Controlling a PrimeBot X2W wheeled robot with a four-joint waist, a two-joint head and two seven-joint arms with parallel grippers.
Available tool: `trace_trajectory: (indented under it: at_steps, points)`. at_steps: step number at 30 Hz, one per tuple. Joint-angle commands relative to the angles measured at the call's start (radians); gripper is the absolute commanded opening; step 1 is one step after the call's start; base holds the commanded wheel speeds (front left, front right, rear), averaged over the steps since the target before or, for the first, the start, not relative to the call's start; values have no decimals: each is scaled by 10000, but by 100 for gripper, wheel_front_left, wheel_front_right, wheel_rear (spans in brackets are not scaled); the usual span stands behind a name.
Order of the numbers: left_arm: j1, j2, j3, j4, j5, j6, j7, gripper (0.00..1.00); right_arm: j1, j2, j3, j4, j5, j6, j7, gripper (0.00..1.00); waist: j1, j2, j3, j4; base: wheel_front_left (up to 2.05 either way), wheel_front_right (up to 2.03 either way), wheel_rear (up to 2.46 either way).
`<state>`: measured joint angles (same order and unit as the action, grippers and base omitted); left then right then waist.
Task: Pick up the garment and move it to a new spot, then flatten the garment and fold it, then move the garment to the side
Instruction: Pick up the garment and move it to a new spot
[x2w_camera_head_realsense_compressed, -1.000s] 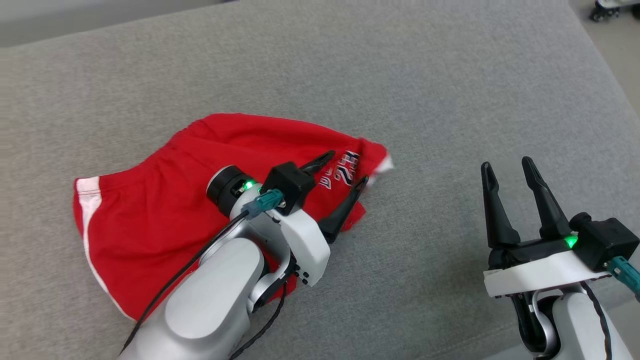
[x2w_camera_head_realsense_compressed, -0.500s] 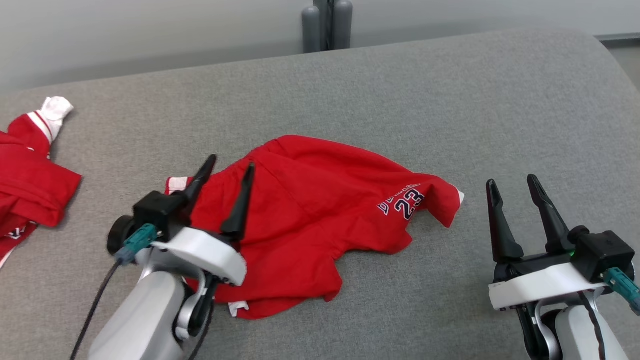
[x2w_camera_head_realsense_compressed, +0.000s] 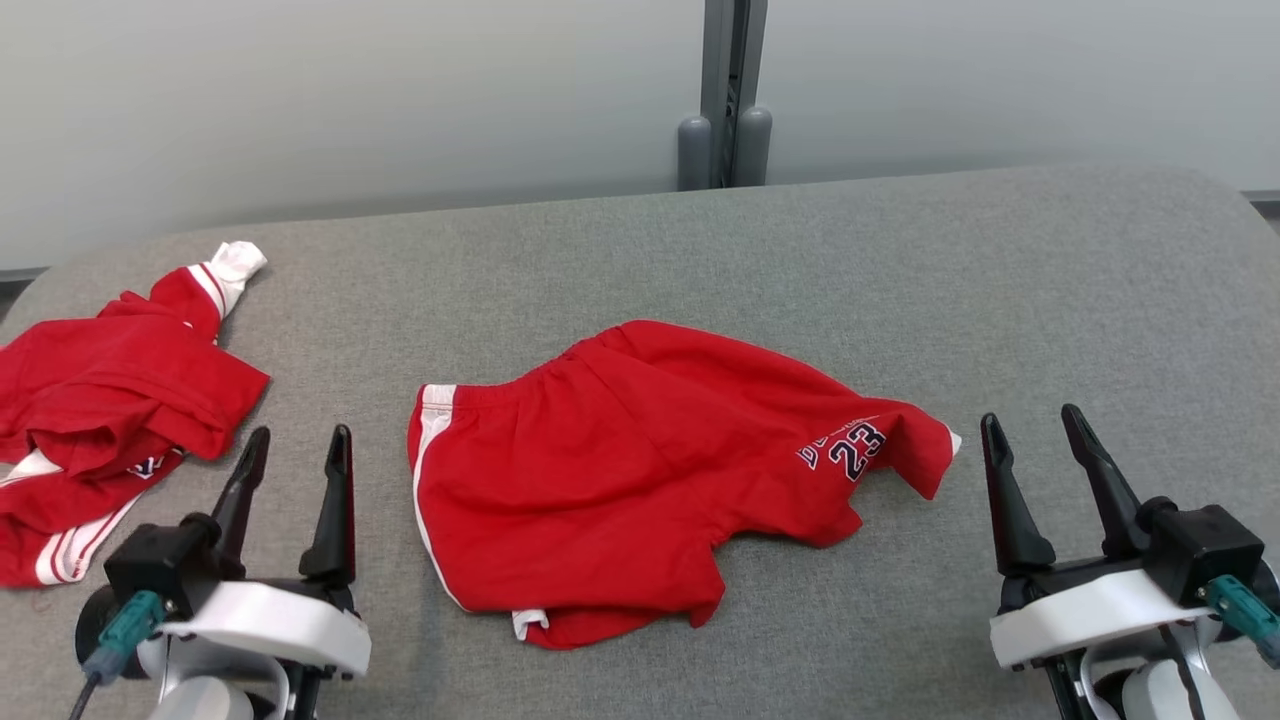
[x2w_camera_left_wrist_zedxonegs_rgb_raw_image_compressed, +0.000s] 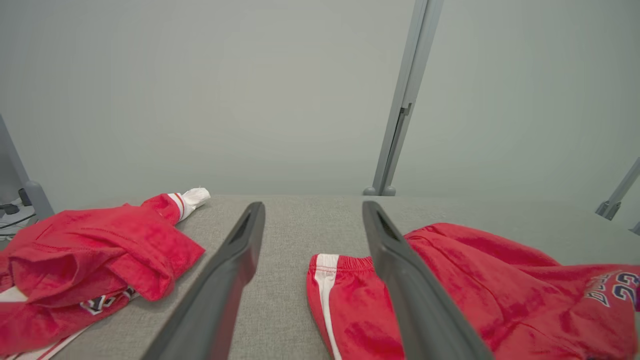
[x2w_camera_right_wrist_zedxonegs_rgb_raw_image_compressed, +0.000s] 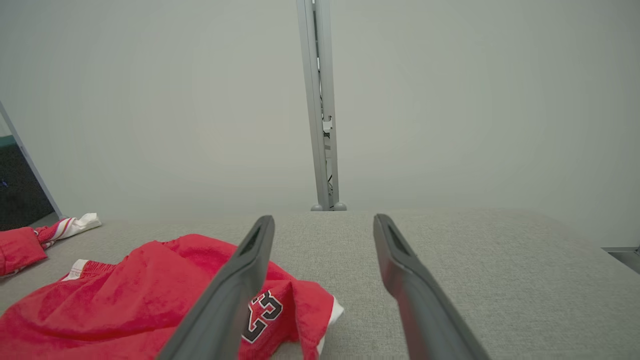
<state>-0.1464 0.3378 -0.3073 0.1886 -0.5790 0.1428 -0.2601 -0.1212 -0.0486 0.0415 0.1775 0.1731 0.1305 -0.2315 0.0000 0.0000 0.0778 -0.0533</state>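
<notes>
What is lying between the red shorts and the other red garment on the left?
Only bare grey cushion separates the shorts from the other garment, as the head view shows; the open left gripper stands at the gap's near end.

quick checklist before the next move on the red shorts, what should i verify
1. Left gripper open and empty: ok.
2. Right gripper open and empty: ok.
3. Red shorts with white side stripe and 23 print lying flat: not ok, the end by the print is rumpled.
4. Shorts apart from the crumpled red and white garment on the left: ok.
5. Bare grey fabric surface around the shorts for spreading: ok.
6. Lower layer smooth underneath: cannot tell.
</notes>
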Motion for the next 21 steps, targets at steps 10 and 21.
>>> trace_trajectory:
  at_steps: [10, 21]
  points:
    - [1359, 242, -57, -514, 224, 225, -49, 100, 914, -46, -32, -302, -204, 5, 350, 100, 0, 0, -809, -31, 0, 0, 0]
    - [1976, 373, -132, -940, 437, 610, 19, 100, 1399, -46, -159, -628, -179, 5, 714, 100, 0, 0, -1021, -115, 0, 0, 0]
